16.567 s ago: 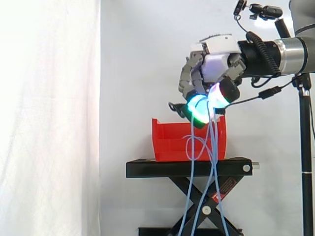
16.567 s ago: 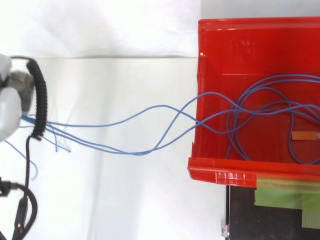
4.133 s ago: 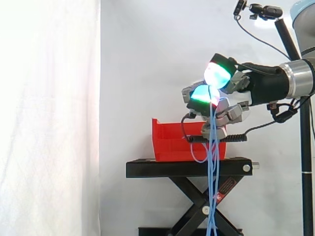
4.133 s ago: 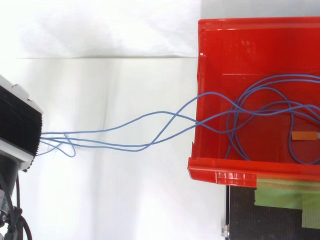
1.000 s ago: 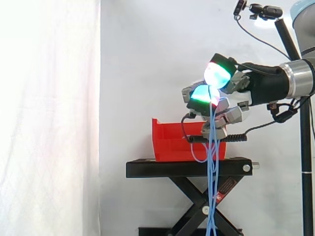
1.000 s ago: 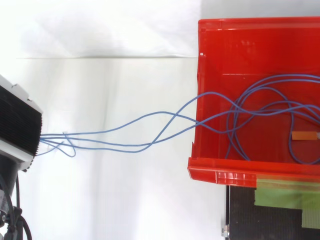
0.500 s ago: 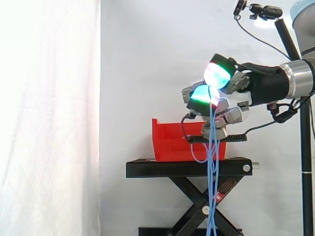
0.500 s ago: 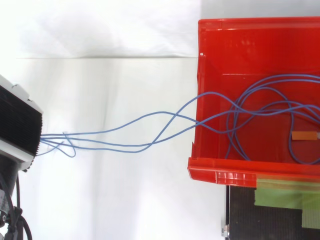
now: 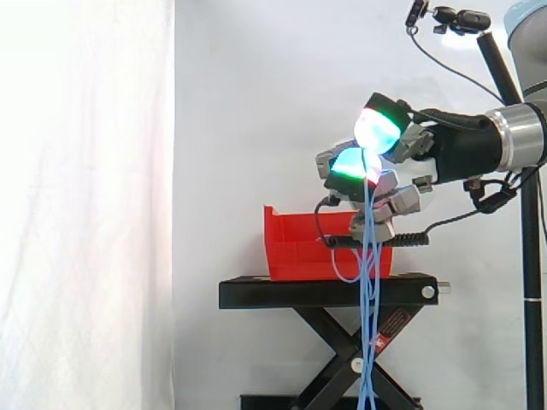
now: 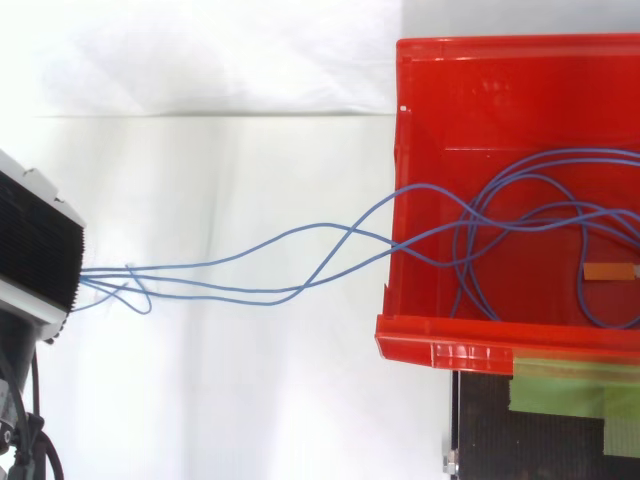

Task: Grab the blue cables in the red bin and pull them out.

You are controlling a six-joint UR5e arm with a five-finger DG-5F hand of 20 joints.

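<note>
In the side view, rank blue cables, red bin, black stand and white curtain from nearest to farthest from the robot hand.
1. Blue cables, pinched in the robot hand, hanging down.
2. Red bin, just below-left.
3. Black stand, under the bin.
4. White curtain, far left.

The robot hand (image 9: 400,196) is built of grey metal finger segments that end in thick fingertip pads (image 9: 379,128) glowing green and cyan, one tinged magenta. Behind it, a matte black wrist section (image 9: 466,152) meets a polished silver ring (image 9: 519,137). The top view shows a black ribbed housing (image 10: 38,262) edged in white.
</note>
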